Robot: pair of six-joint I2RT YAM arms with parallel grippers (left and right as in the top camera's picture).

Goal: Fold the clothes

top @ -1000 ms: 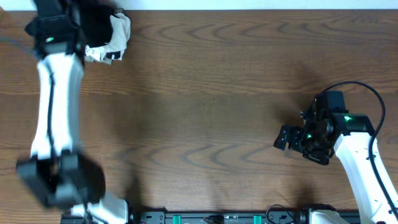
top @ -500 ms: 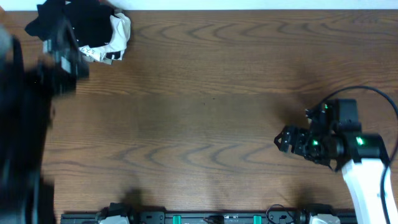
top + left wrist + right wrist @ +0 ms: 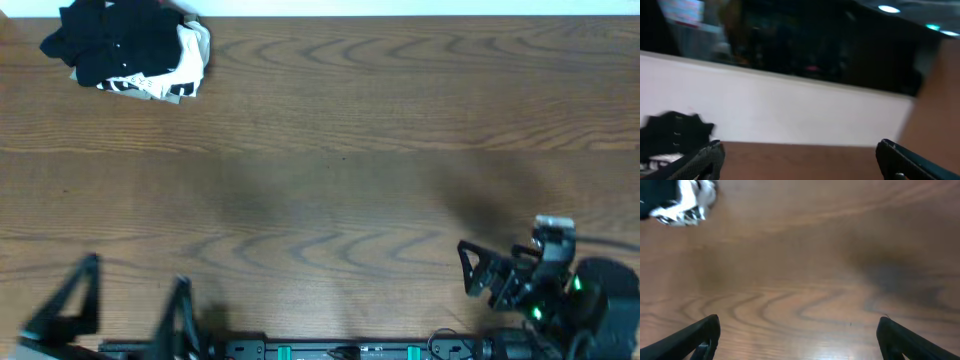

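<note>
At the table's far-left corner your black shirt (image 3: 115,45) sits bundled on the white lettered garment (image 3: 185,62) (folded and parked, I judge), so left gripper (image 3: 125,310) and right gripper (image 3: 482,272) hang wide-jawed, empty, near you.

The left gripper (image 3: 797,157) shows two dark fingertips (image 3: 707,157) at the lower frame corners, spread wide with nothing between them. A crumpled black soft-fabric shirt (image 3: 675,132) lies at far left on the brown wooden table (image 3: 805,157). A white wall band (image 3: 790,110) runs behind.
</note>
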